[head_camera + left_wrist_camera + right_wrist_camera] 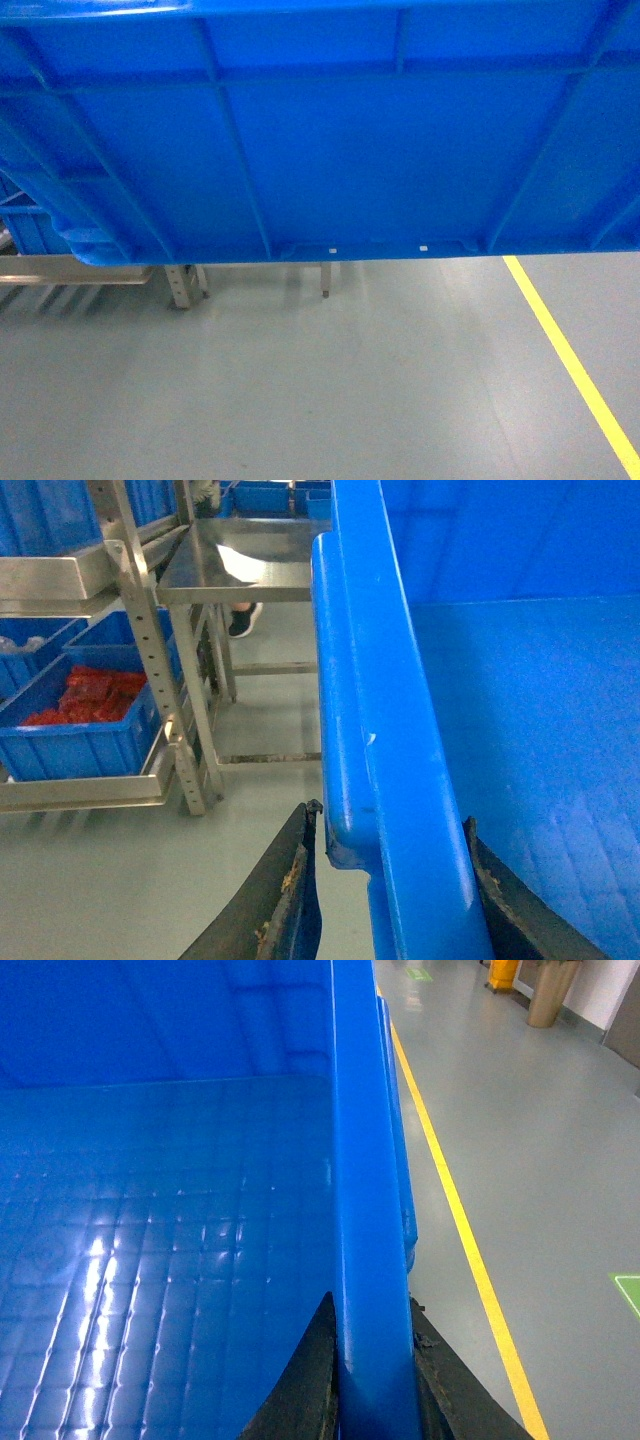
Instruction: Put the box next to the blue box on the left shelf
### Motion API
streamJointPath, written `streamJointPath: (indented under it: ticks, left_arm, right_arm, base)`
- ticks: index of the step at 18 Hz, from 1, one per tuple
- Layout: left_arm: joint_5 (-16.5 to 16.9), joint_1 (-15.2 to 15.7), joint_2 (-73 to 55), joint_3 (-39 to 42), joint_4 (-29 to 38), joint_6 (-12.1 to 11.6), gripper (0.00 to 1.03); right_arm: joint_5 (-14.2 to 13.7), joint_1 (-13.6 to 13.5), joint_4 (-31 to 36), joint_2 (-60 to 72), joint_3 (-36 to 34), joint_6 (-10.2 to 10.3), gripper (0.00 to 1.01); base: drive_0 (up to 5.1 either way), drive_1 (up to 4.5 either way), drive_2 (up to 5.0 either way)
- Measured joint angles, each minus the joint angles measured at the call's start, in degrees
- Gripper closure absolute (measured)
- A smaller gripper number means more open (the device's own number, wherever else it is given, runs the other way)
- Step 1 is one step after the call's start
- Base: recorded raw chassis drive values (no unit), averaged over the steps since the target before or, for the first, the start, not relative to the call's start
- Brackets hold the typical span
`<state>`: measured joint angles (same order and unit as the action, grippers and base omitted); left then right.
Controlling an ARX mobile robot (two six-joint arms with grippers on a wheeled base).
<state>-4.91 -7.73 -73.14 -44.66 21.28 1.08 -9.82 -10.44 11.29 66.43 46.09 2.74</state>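
Blue box [320, 150] fills head view; wrist views show its rims clamped.

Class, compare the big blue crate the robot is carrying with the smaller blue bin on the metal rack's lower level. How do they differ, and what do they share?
The carried crate is empty, its patterned floor bare; the rack bin holds red items. The carried crate is held clear of the floor, its rim clamped by the left gripper and right gripper; the rack bin rests on the metal rack. Both are blue plastic.
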Motion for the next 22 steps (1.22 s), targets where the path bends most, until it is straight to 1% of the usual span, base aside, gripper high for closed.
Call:
streamJointPath:
  ticks: [17,22]
  left_arm:
    - [0.04,0.00,0.00,0.00,-0.15,0.13,0.71]
    - [0.07,0.00,-0.37,0.00,-0.17,0.13,0.71]
  right_arm:
    - [0.00,0.00,0.11,-0.02,0.02,-0.02,0.92]
    - [-0.02,0.00,-0.09,0.26,0.00,0.00,0.92]
  base:
    - [0.0,4.09,-4.1]
    - [0.0,0.00,0.0]
